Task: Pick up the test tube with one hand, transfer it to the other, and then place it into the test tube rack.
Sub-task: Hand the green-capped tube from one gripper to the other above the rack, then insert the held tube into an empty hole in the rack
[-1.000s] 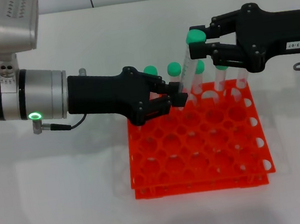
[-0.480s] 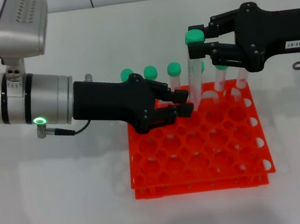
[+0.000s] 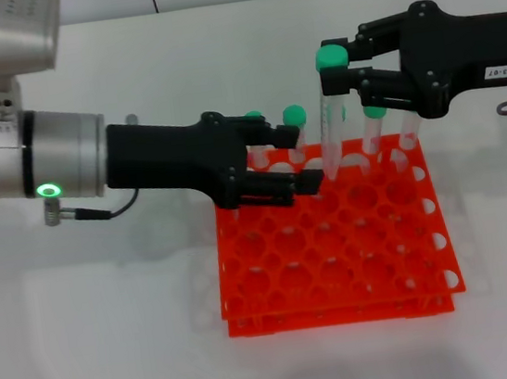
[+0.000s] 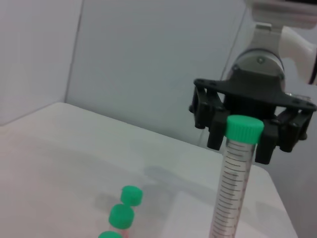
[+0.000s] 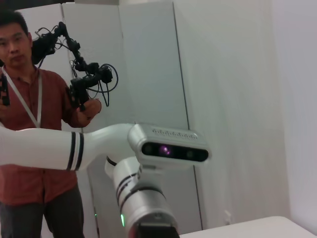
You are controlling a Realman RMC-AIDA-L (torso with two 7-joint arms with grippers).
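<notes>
Head view. Test tube rack [image 3: 337, 253]: red-orange, two tiers, grid of round holes, standing on a white table [image 3: 114, 339]; taken as landmark. Test tube [image 3: 331, 114]: clear, green cap, nearly upright above the rack's far rows, its lower end just over the rack top. Right gripper [image 3: 350, 69]: black, white label sticker on its body, reaching in from the rack's right-hand far side, fingers clamped on the sides of the cap. Left gripper [image 3: 303, 157]: black, on a silver wrist with a green ring light, reaching across the rack's left far corner; its fingers stand apart, one above and one below, tips just beside the tube's lower part and holding nothing; contact with the tube cannot be told. Other capped tubes [image 3: 296, 128]: green caps, standing in the rack's far row, partly hidden behind both grippers.

Left wrist view. Test tube [image 4: 233, 183]: graduated clear wall, green cap on top, upright. Right gripper [image 4: 245, 130]: seen head-on behind the cap, black fingers closed on either side of the tube's top. Other capped tubes [image 4: 121, 216]: three green caps in a line, lower down beside the held tube. The rack itself does not show.

Right wrist view. Left arm [image 5: 99, 148]: white and silver, carrying a camera housing. Person [image 5: 29, 124]: red shirt, holding a handheld rig, behind the arm. Rack and tube do not show.
</notes>
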